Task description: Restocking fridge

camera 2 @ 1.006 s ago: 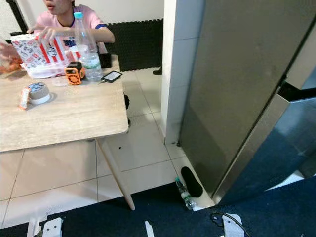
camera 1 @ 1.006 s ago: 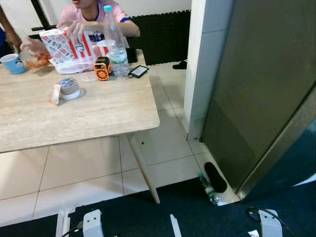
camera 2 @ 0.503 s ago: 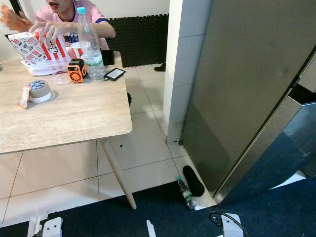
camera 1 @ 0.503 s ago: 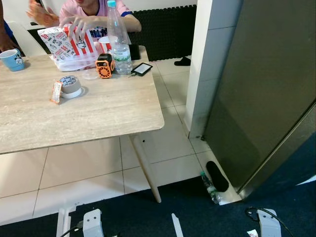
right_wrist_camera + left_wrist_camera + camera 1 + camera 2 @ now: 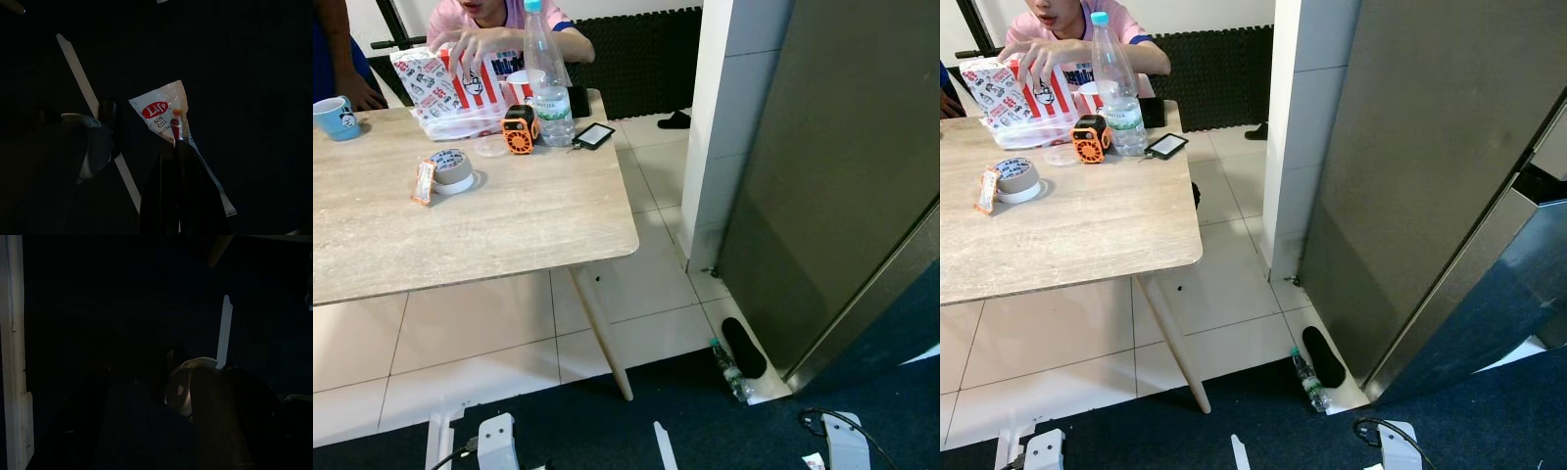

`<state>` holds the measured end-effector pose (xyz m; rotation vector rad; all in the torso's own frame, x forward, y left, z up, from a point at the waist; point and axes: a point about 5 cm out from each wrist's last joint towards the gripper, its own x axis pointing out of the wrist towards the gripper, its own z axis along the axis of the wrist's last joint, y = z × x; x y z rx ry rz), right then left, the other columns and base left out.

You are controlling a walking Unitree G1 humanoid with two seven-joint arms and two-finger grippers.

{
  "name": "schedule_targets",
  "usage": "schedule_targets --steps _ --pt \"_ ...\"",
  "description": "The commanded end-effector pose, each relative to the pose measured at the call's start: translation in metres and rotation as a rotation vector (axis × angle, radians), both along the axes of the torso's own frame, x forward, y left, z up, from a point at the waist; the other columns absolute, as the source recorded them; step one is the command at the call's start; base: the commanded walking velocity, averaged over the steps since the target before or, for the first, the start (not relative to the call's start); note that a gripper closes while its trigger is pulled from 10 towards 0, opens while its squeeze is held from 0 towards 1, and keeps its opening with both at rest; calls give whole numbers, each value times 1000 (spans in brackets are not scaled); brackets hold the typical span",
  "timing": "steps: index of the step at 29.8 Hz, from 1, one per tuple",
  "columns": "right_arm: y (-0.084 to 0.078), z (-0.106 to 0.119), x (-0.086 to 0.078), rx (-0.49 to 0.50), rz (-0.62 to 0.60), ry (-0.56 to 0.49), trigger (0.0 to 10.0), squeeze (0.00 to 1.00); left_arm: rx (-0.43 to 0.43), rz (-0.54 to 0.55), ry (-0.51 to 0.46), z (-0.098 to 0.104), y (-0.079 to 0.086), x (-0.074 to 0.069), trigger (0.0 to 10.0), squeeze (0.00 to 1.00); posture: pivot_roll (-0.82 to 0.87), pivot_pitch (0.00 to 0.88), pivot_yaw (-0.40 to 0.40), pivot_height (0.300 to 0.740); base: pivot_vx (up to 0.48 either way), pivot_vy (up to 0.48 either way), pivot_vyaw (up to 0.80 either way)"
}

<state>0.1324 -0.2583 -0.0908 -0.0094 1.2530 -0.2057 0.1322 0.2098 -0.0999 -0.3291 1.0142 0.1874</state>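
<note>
Right tool [image 5: 176, 147]: in the right wrist view its two black fingers are pressed together on the lower edge of a chili sauce sachet [image 5: 168, 115], a white packet with a red "Life" logo, held above dark carpet.
Left tool: the left wrist view is very dark; whether its fingers are apart or together cannot be told.
Fridge [image 5: 1430, 176]: fills the right side of the right eye view, a tall grey steel body whose door stands slightly ajar at the right edge.
Pillar [image 5: 1298, 117]: white tiled, just left of the fridge, at upper centre.
Counter [image 5: 460, 225]: a pale stone-patterned top in the upper left of the left eye view, on a slanted wooden leg.
Water bottle [image 5: 545, 73]: clear, with a blue cap, upright near the counter's far edge.
Orange device [image 5: 517, 130]: just left of the water bottle.
Phone [image 5: 594, 135]: lies flat just right of the water bottle, near the counter's right edge.
Tape roll [image 5: 451, 172]: on the counter's middle, with a small orange packet [image 5: 423, 183] touching its left side.
Blue cup [image 5: 333, 117]: at the far left edge.
Food box [image 5: 450, 83]: red and white, at the top left, with a person's hand [image 5: 475, 44] resting on it.
Person [image 5: 1067, 15]: in a pink shirt, seated behind the counter at the top.
Small bottle [image 5: 1308, 383]: lies on the floor at lower centre beside a black slipper [image 5: 1322, 357], by the fridge's base.
Floor: pale tiles, with dark blue carpet [image 5: 607, 431] along the bottom.
</note>
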Motion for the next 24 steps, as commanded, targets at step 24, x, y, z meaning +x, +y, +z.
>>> schedule_targets --steps 24 --pt "15 -4 2 14 -10 -7 10000 0 5 -8 16 0 1 -1 10000 0 1 0 29 740 0 0 0"
